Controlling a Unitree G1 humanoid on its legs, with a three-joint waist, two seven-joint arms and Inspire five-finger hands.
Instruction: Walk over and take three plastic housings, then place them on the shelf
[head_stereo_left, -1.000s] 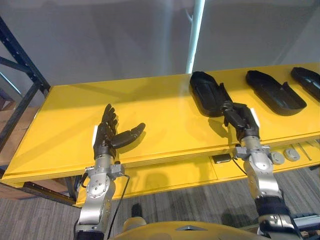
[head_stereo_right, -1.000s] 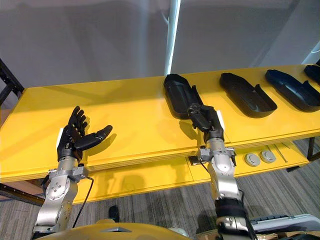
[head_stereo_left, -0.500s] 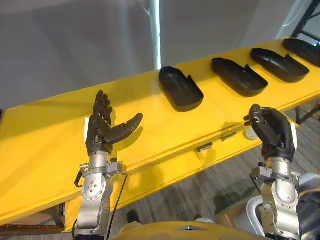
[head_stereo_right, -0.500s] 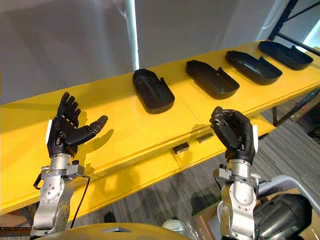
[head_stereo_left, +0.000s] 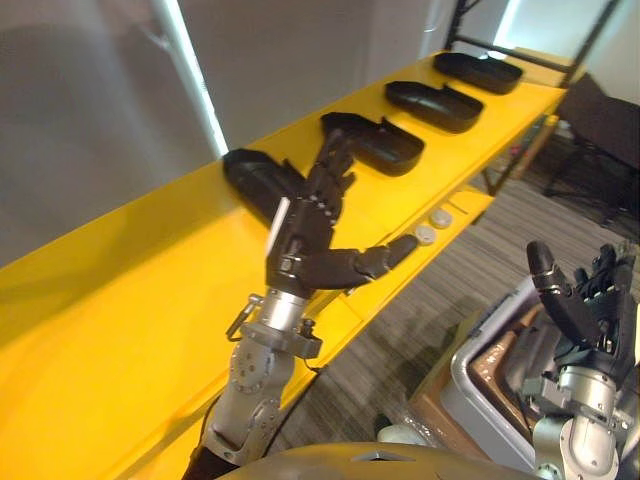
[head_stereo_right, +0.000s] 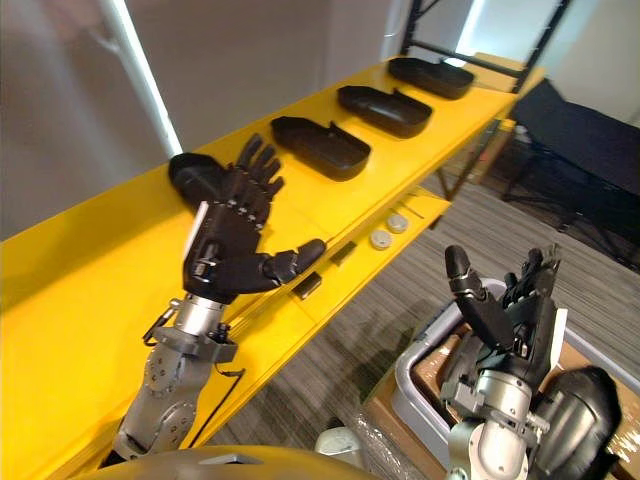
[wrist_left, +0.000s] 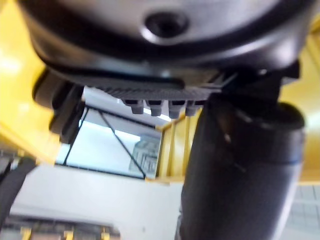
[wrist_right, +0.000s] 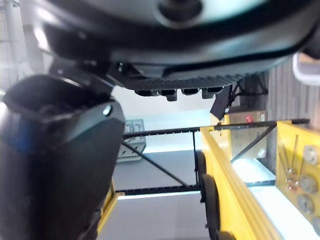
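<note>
Left hand (head_stereo_right: 228, 240) and right hand (head_stereo_right: 510, 325) spread wide, holding nothing, seemingly ready for a housing in the grey bin.

Left hand (head_stereo_right: 228, 238) was raised, fingers straight and spread, thumb jutting right. Right hand (head_stereo_right: 512, 322) sat low at near right, fingers straight, thumb apart, empty.

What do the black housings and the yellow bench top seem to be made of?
Black housings: probably moulded plastic, matte to satin, judging by thin walls, rounded hollow shells and soft highlights.
Yellow bench top: painted or laminated board, perhaps metal. It is smooth and semi-gloss, with broad reflections.
</note>
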